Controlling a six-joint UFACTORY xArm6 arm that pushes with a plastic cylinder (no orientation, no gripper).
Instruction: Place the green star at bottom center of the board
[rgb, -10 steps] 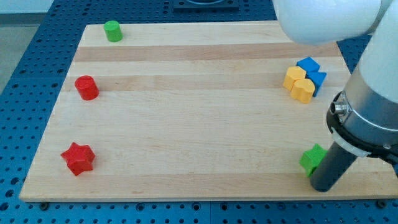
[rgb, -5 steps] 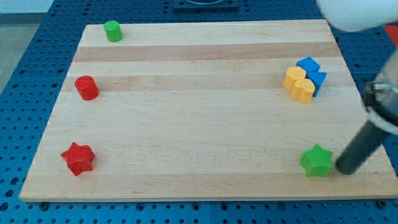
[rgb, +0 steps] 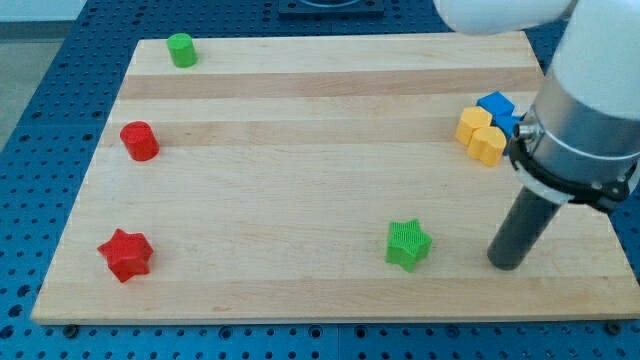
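The green star (rgb: 408, 244) lies on the wooden board (rgb: 300, 180) near the view's bottom edge, a little right of centre. My tip (rgb: 505, 264) rests on the board to the right of the star, about a block's width and a half away, not touching it. The dark rod rises up and right from the tip into the arm's grey and white body.
A green cylinder (rgb: 181, 49) stands at the top left. A red cylinder (rgb: 139, 141) and a red star (rgb: 125, 254) lie along the left side. Two yellow blocks (rgb: 481, 134) and two blue blocks (rgb: 497, 108) cluster at the right, partly behind the arm.
The green star has slid leftward along the bottom from the right corner area. My tip has followed it leftward and now stands apart from it.
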